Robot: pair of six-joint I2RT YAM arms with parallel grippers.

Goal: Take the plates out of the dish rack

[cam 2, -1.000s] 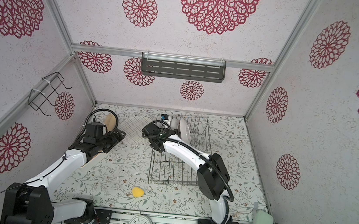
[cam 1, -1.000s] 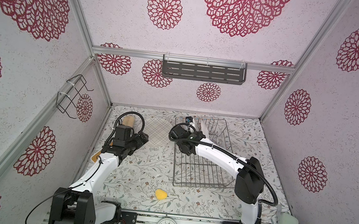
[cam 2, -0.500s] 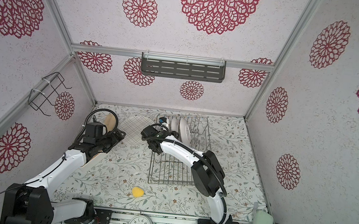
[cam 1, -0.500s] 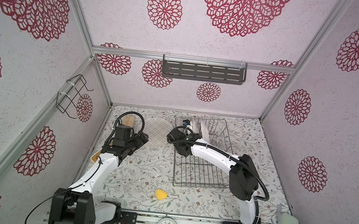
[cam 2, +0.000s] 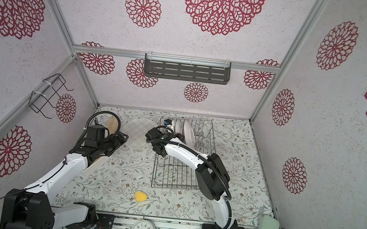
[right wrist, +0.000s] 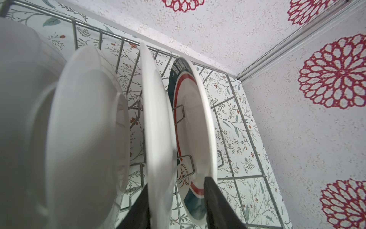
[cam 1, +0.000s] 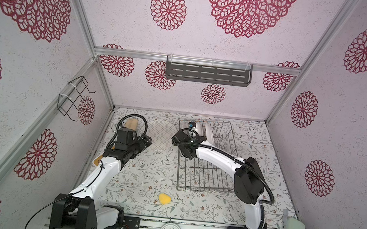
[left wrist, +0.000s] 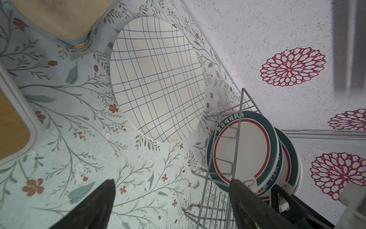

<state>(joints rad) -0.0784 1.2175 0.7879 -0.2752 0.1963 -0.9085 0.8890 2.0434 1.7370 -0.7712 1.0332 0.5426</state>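
Right gripper (right wrist: 176, 184): its two dark jaws stand apart at the rims of the plates (right wrist: 85, 119), which stand on edge in the rack (right wrist: 240, 136). One jaw is outside a white plate (right wrist: 156, 119), and the other is against the back of a green-and-red-rimmed plate (right wrist: 195, 111). Both plates sit between the jaws; I cannot tell whether the jaws press on them. Two more white plates stand further along the row, blurred.

Left gripper (left wrist: 172, 198): jaws wide apart and empty, over the flowered table (left wrist: 65, 123) near the rack's corner.

The grid plate (left wrist: 158, 79) lies flat on the table just beside the rack's far end.

In a top view the rack sits on the right half of the table, with the standing plates at its far end and the rest of its wire floor bare. A yellow lump (cam 1: 164, 198) lies on the table, nearer the front
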